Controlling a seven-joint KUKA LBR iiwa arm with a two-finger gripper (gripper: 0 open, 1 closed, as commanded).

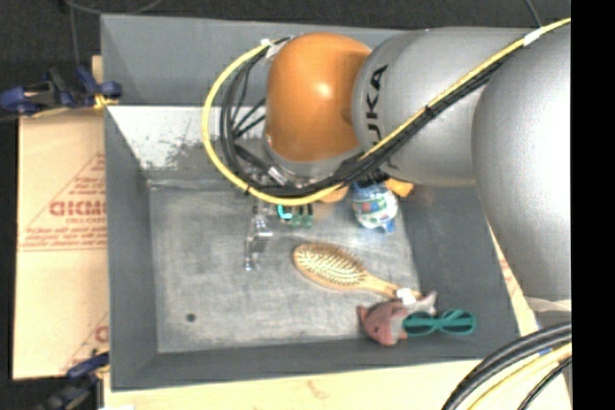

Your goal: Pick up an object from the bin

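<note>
Claw sits over bare bin floor, opening can't be told, nothing seen in it; nearest obj, wooden hairbrush, lies close at its 4 o'clock, long axis 10-to-4, handle twd 4.

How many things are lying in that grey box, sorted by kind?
Hairbrush: 1
Bottle: 1
Soft toy: 1
Green glasses: 1
Total: 4 in plain view. An orange thing is partly hidden under the arm, so I cannot tell its kind.
</note>
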